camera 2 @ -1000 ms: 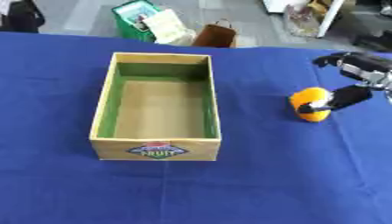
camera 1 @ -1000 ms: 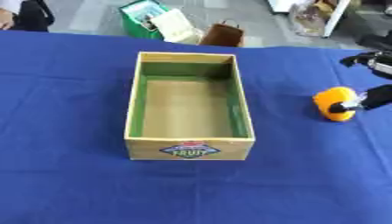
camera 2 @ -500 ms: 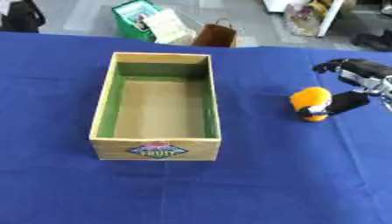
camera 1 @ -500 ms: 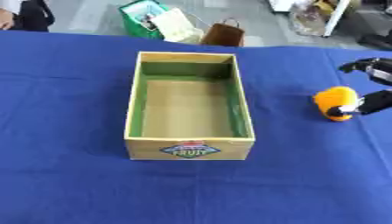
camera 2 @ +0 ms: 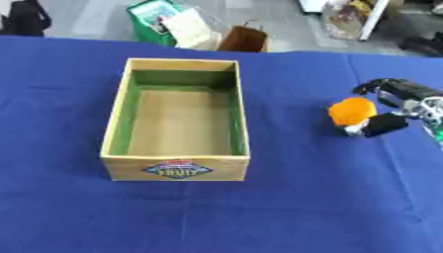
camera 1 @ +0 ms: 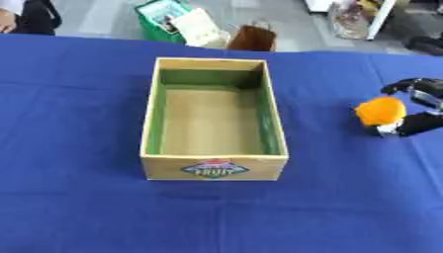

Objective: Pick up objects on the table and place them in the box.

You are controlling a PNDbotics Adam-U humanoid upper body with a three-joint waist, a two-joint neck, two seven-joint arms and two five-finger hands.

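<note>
The right robot hand (camera 2: 400, 105) enters from the right edge of both views, low over the blue-covered desk (camera 2: 259, 207). Its fingers (camera 2: 374, 85) arch over the far side of an orange, rounded object (camera 2: 351, 111), while the thumb (camera 2: 380, 125) lies against the near side; the object sits between them, not gripped. The object rests on the cloth.

To the left of the robot hand, well apart from it, stands the box (camera 2: 177, 168), an open wooden crate with green inner walls and a plain brown floor. Its long axis runs away from the robot, and a coloured label marks its near end wall. Nothing shows inside it. The orange object lies level with the middle of the box's right wall, with a strip of bare blue cloth between the two.

Beyond the far edge of the desk, to the far left of the robot hand, a green bin (camera 1: 169, 19) holding papers and a brown paper bag (camera 1: 251, 38) stand on the grey floor. They are close together and sit behind the far end of the box.

The left robot hand appears in neither view.
</note>
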